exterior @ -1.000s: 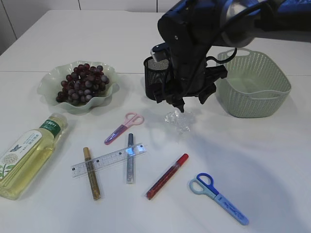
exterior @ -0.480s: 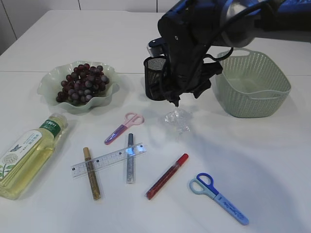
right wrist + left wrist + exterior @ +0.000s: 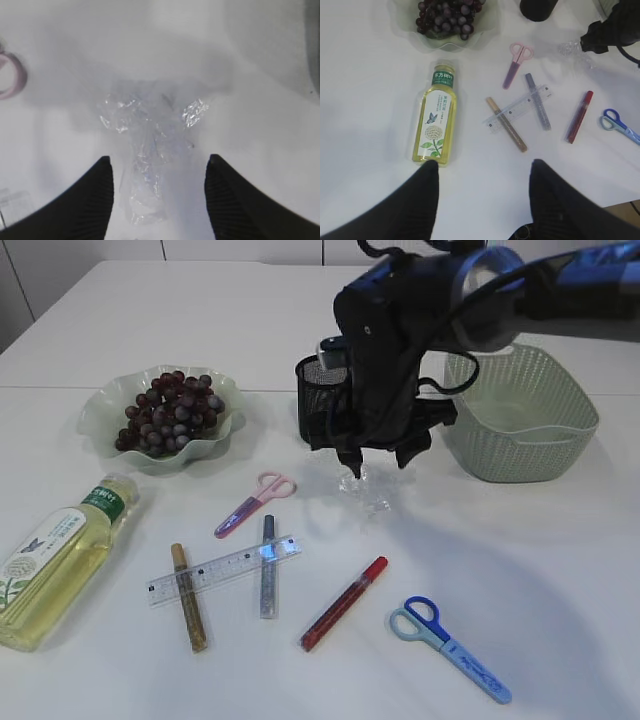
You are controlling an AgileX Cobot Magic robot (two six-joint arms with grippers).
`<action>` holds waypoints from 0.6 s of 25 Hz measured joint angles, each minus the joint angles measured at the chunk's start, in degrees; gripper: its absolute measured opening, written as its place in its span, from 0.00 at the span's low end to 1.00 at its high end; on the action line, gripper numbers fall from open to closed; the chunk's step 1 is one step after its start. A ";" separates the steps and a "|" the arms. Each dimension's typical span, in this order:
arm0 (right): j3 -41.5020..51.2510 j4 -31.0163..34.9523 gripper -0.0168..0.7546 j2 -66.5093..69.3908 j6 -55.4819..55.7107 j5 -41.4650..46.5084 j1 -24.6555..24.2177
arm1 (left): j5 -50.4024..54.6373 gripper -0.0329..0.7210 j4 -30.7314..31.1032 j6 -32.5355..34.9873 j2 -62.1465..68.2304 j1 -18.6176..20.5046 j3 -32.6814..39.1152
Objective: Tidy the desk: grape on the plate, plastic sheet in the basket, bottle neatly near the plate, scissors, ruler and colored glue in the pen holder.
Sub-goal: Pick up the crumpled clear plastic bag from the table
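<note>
While the crumpled plastic sheet (image 3: 147, 150) lay on the table directly beneath the right gripper (image 3: 157, 192), it was framed between jaws that were spread and not yet touching it. Just behind that gripper the pen holder (image 3: 318, 400) was seen, and to its right the basket (image 3: 520, 415), apparently with nothing in it. Further left, the grape (image 3: 168, 412) was already resting on the plate (image 3: 100, 420). In front of the gripper, the pink scissors (image 3: 252, 504), blue scissors (image 3: 450, 648), ruler (image 3: 225, 568) and colored glue (image 3: 346, 602) were left lying loose. The bottle (image 3: 437, 121) lay on its side below the left gripper (image 3: 484, 187), whose jaws were held apart over it. Only the grape step was judged complete.
</note>
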 joint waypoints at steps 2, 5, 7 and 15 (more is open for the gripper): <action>0.00 1.80 0.62 1.58 0.00 0.00 -0.42 | 0.00 0.61 -0.11 -0.10 0.00 0.00 0.04; 0.00 2.75 0.62 3.10 0.00 0.00 -0.62 | 0.00 0.61 -0.11 -0.10 0.00 0.00 0.13; 0.00 2.98 0.62 3.22 0.00 -0.26 -0.62 | 0.00 0.61 -0.22 -0.10 0.00 0.00 0.13; -0.51 3.22 0.62 5.12 0.00 -0.67 -0.62 | 0.00 0.61 -0.34 -0.10 0.00 0.00 0.13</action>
